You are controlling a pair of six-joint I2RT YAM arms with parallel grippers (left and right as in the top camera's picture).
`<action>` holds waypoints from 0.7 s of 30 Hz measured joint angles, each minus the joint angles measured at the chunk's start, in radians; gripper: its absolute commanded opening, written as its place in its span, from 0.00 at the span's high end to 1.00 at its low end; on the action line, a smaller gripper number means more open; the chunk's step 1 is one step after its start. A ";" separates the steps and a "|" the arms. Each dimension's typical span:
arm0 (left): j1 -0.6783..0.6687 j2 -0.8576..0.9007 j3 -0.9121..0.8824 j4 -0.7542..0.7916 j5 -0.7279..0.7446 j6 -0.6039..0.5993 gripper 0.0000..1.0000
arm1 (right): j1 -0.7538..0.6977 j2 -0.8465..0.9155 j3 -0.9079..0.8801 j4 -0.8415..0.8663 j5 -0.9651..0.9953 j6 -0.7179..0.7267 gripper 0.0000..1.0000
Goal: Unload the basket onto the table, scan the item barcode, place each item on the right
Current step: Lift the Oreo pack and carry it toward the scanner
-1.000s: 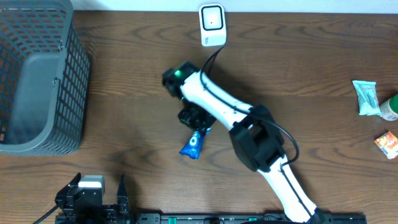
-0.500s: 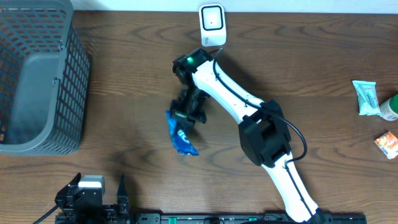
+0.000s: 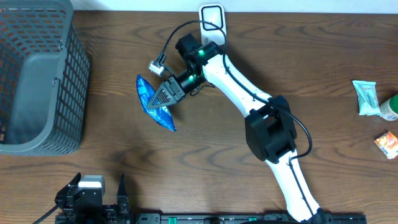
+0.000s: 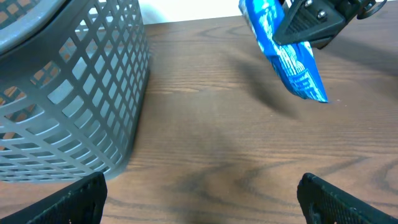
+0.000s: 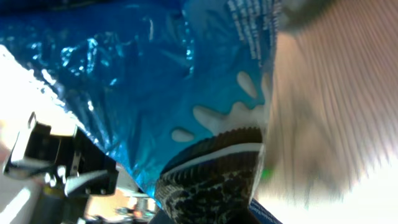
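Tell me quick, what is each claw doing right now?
Left claw: open, holding nothing.
Right claw: shut on the blue packet.

A glossy blue packet [image 3: 154,102] is showing white lettering and a dark cookie picture. The surface [image 3: 323,56] is showing brown wood grain. A grey basket [image 3: 74,93] is displaying an open grid pattern. The white arm [image 3: 236,88] is carrying black joints.
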 measured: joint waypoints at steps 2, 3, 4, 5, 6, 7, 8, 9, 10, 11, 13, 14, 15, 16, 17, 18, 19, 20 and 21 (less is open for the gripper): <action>0.000 0.000 0.000 0.000 0.000 0.000 0.02 | 0.000 0.000 0.000 0.001 -0.023 -0.101 0.99; 0.000 0.000 0.000 0.000 0.000 0.000 0.02 | 0.000 0.000 0.000 0.003 -0.034 -0.168 0.99; 0.000 0.000 0.000 0.000 0.000 0.000 0.02 | 0.000 0.000 0.000 0.008 -0.040 -0.224 0.99; 0.000 0.000 0.000 0.000 0.000 0.000 0.02 | 0.000 0.000 0.000 0.018 -0.047 -0.290 0.99; 0.000 0.000 0.000 0.000 0.000 0.000 0.02 | 0.000 0.000 -0.001 0.036 -0.052 -0.340 0.99; 0.000 0.000 0.000 0.000 0.000 0.000 0.02 | 0.000 0.000 -0.002 0.075 -0.058 -0.393 0.99; 0.000 0.000 0.000 0.000 0.000 0.000 0.02 | 0.000 0.000 -0.002 0.100 -0.061 -0.426 0.99; 0.000 0.000 0.000 0.000 0.000 0.000 0.02 | 0.000 0.000 -0.004 0.131 -0.063 -0.451 0.99; 0.000 0.000 0.000 -0.001 0.000 0.000 0.02 | 0.000 0.000 -0.004 0.177 -0.065 -0.475 0.99; 0.000 0.000 0.000 0.000 0.000 0.000 0.02 | 0.000 0.000 -0.005 0.229 -0.065 -0.490 0.99; 0.000 0.000 0.000 0.000 0.000 0.000 0.02 | 0.000 0.000 -0.005 0.287 -0.064 -0.504 0.99; 0.000 0.000 0.000 0.000 0.000 0.000 0.02 | 0.000 0.000 -0.005 0.311 -0.057 -0.510 0.99; 0.000 0.000 0.000 0.000 0.000 0.000 0.02 | 0.000 0.000 -0.005 0.322 -0.053 -0.526 0.99; 0.000 0.000 0.000 0.000 0.000 0.000 0.02 | 0.000 0.000 -0.005 0.329 -0.053 -0.547 0.99; 0.000 0.000 0.000 0.000 0.000 0.000 0.02 | 0.000 0.000 -0.005 0.333 -0.056 -0.578 0.99; 0.000 0.000 0.000 0.000 0.000 0.000 0.02 | 0.000 0.000 -0.005 0.339 -0.062 -0.611 0.99; 0.000 0.000 0.000 0.000 0.000 0.000 0.02 | 0.000 0.000 -0.005 0.345 -0.064 -0.640 0.99; 0.000 0.000 0.000 0.000 0.000 0.000 0.02 | 0.000 0.000 -0.005 0.356 -0.066 -0.667 0.99; 0.000 0.000 0.000 0.000 0.000 0.000 0.02 | 0.000 0.000 -0.005 0.376 -0.067 -0.691 0.99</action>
